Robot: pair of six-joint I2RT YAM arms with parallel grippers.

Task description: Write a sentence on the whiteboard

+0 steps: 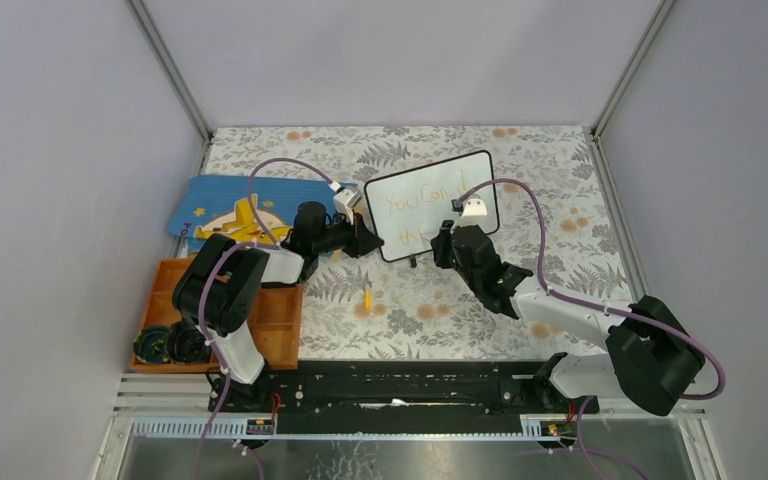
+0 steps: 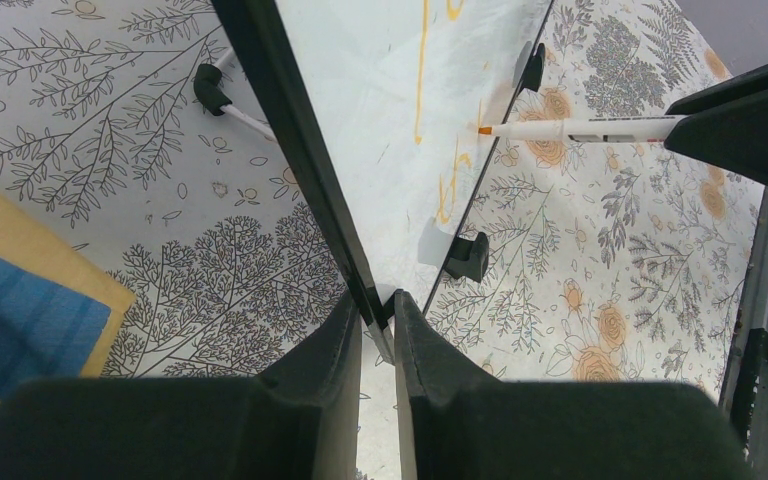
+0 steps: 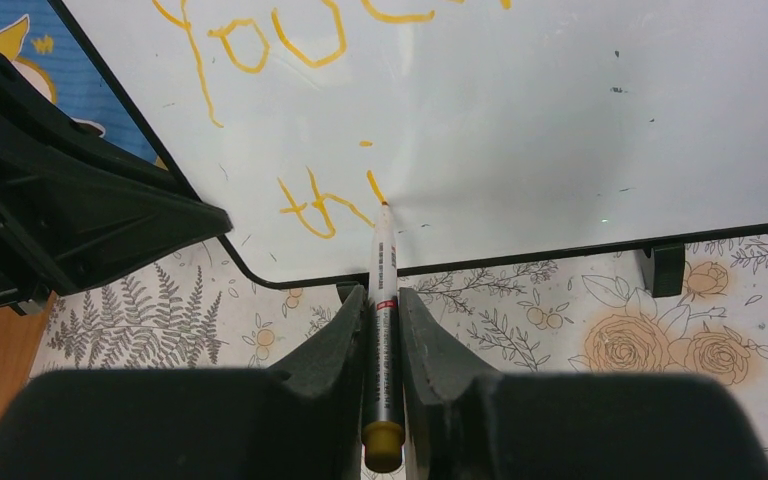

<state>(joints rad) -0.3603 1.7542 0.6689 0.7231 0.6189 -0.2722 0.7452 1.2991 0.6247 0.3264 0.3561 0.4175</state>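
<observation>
The whiteboard stands tilted at the middle of the table. My left gripper is shut on its lower left corner; in the left wrist view the jaws pinch the black frame. My right gripper is shut on a white marker with an orange end. The marker tip touches the board at the stroke after "th". The sentence reads "You Can d" on the top line and "thi" below. The marker also shows in the left wrist view.
A blue star-patterned book lies left of the board. An orange tray sits at the near left with black round parts inside it. A small orange cap lies on the floral cloth. Walls enclose the table.
</observation>
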